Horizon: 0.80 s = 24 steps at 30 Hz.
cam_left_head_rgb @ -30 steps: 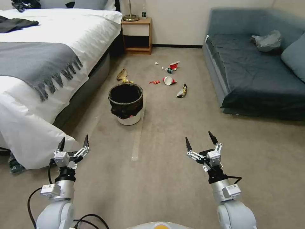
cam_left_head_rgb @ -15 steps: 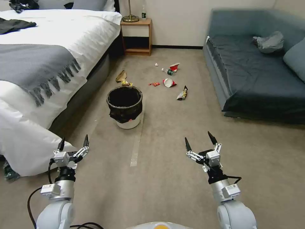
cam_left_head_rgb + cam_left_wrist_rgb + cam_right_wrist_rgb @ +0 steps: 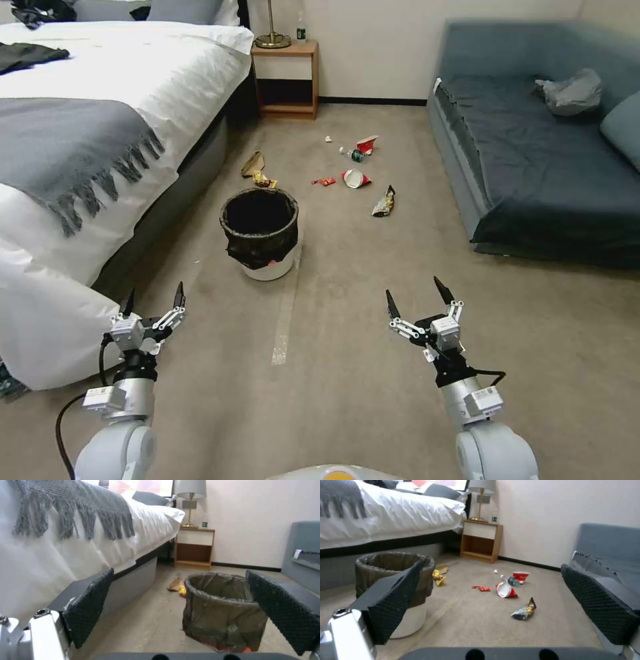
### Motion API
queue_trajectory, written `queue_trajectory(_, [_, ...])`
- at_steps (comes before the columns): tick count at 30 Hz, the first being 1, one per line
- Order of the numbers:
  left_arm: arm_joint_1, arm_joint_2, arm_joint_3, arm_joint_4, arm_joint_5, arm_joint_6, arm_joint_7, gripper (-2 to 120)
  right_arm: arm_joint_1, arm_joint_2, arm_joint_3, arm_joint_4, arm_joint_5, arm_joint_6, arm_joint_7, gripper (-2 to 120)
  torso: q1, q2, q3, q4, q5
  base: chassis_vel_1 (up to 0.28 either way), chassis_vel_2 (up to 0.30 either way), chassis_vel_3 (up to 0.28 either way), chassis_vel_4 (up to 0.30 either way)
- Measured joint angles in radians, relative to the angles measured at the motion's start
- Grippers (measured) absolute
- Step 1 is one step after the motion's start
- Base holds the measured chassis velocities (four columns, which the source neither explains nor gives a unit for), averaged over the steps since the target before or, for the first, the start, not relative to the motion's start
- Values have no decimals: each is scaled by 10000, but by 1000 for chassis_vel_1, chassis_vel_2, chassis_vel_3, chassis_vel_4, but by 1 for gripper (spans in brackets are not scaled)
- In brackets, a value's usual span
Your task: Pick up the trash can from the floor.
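**Approach phase: bin not yet in reach**

Trash can (image 3: pixel 260 230) stood upright on the carpet floor (image 3: pixel 360 373), ahead of the robot and slightly to its left, beside the bed (image 3: pixel 100 133). Black liner folded over the rim, white body below, small red mark low on the side. A pale tape strip (image 3: pixel 285 320) ran from the bin's base toward the robot. Litter lay beyond the bin: a tipped red-and-white cup (image 3: pixel 353 178), a snack wrapper (image 3: pixel 384 202), and smaller scraps.

Left gripper (image 3: pixel 152 301): fingers spread, empty, held low and well short of the bin. Its wrist camera looked at the trash can (image 3: pixel 223 610) between the two pads. Right gripper (image 3: pixel 413 301): also spread, empty, level with the left, well apart from the bin, which sat off to its left.

Judgement: step was reach/approach, no contact made. Next move calls for closing the gap, then lowering the left gripper to straddle the rim or wall. The thin wall and loose liner could slip, so the pinch should catch plastic, not just bag.
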Motion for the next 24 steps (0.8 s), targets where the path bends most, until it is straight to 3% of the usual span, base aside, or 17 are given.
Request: queue_trajectory(24, [-102,25,41,60,-84,77,-24,98,267,-36,-67,-218,14,-136,-13,100,0,1,0,1,1,-68,61,65,-72])
